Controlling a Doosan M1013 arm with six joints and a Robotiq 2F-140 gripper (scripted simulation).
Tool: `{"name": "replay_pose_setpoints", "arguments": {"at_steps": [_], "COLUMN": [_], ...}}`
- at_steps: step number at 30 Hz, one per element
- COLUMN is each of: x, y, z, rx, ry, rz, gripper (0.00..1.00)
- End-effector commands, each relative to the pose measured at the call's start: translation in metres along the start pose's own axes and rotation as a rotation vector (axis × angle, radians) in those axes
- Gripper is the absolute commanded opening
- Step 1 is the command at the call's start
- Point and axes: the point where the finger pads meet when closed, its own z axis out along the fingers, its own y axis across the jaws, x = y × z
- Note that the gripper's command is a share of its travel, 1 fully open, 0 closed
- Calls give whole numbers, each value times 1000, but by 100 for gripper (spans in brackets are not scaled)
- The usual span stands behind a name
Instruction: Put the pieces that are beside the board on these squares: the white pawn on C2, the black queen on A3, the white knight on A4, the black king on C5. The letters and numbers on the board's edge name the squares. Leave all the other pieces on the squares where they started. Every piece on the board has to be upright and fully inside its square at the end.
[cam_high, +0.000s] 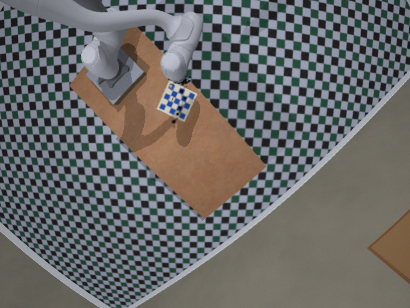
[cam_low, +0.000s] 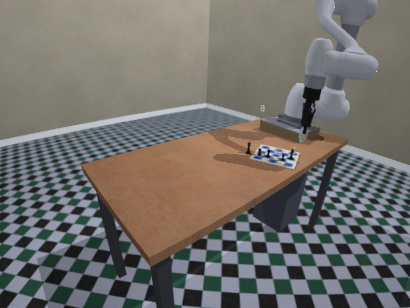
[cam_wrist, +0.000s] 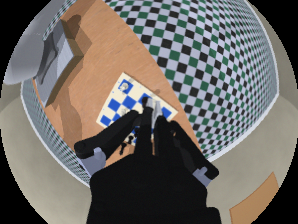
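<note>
White piece clenched in the claw
Claw (cam_high: 186, 80) (cam_low: 304, 131) (cam_wrist: 151, 103) has the white piece up by the board (cam_high: 171, 100) (cam_low: 276, 156) (cam_wrist: 131, 106); can't tell which one. Probably light, stiff, kinda slippery, so grip mid-body.

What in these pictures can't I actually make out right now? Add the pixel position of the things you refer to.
- Square letters and numbers on the board (cam_high: 160, 107) (cam_low: 254, 158) (cam_wrist: 98, 120): too small in every view.
- Near squares of the board, wrist view: hidden behind the gripper (cam_high: 186, 80) (cam_low: 303, 136) (cam_wrist: 152, 102).
- Which piece the pale shape at the fingertips is: too blurred, exterior and wrist.
- The arm's upper part (cam_low: 345, 7): cut off by the exterior view's top edge.
</note>
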Motion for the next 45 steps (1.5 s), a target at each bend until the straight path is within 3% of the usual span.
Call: {"name": "replay_pose_setpoints", "arguments": {"at_steps": [1,6,24,32,45], "x": [-26,-45,-45,-45,-43], "y": [15,24,24,24,24], "z": [-1,-1,3,21,80], "rx": [-7,-9,-9,-9,-9], "ry": [30,29,29,29,29], "rz": [-267,-442,-444,-444,-444], "gripper": [0,0,0,0,0]}}
